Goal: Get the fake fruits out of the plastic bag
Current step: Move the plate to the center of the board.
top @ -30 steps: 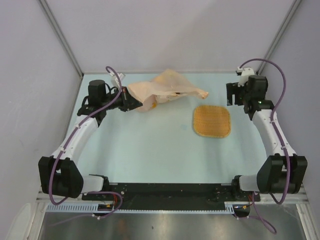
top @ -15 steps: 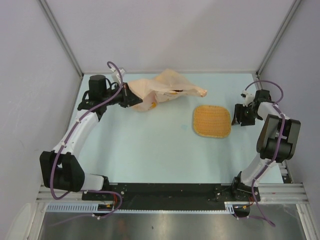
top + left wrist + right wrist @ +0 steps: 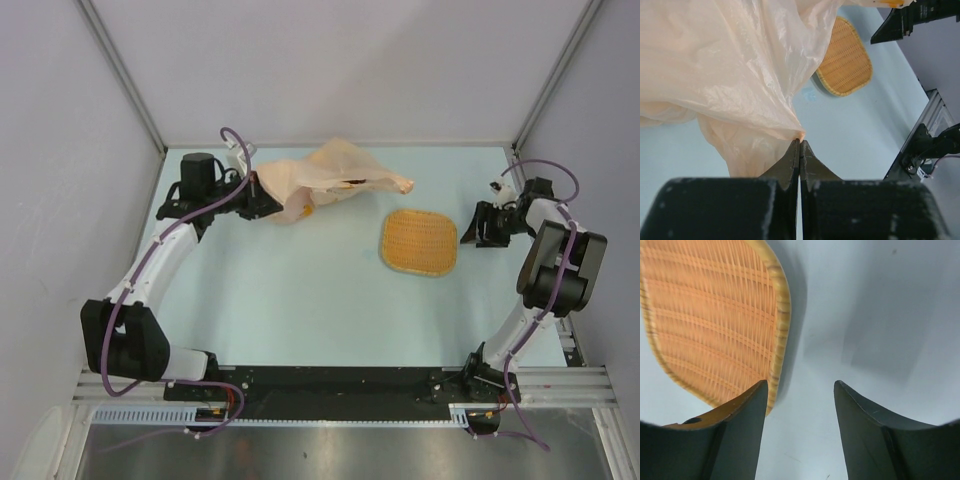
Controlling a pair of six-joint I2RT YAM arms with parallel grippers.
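Looking down from the top camera: finding the plastic bag [image 3: 325,178] lying crumpled at the far side of the table [image 3: 300,290], left of centre, with one twisted tip pointing right. Noticing a yellow-orange spot and a dark spot showing through the film, these being the fake fruits [image 3: 309,208] sitting inside the bag, too blurred for telling one from another. Seeing the left gripper [image 3: 267,197] reaching in from the left and meeting the bag's left end. Spotting the woven tray [image 3: 420,243] lying flat to the right of the bag and apart from it, with the right gripper [image 3: 468,232] sitting low just beside the tray's right edge and pointing toward it.

Switching to the left wrist camera: watching the left gripper [image 3: 800,143] clamping tight on a pinched fold of the plastic bag [image 3: 730,65], jaws pressed together with only film between them. Seeing the bag billowing up and filling most of the view, the woven tray [image 3: 845,62] lying beyond it on the table [image 3: 855,135], and the right gripper [image 3: 900,25] showing dark at the top right.

Turning to the right wrist camera: finding the right gripper [image 3: 800,386] partly open and holding nothing, with bare table [image 3: 865,300] between its fingers [image 3: 740,430]. Seeing one fingertip sitting at the rim of the woven tray [image 3: 710,315]; not managing to tell whether touching or just beside.
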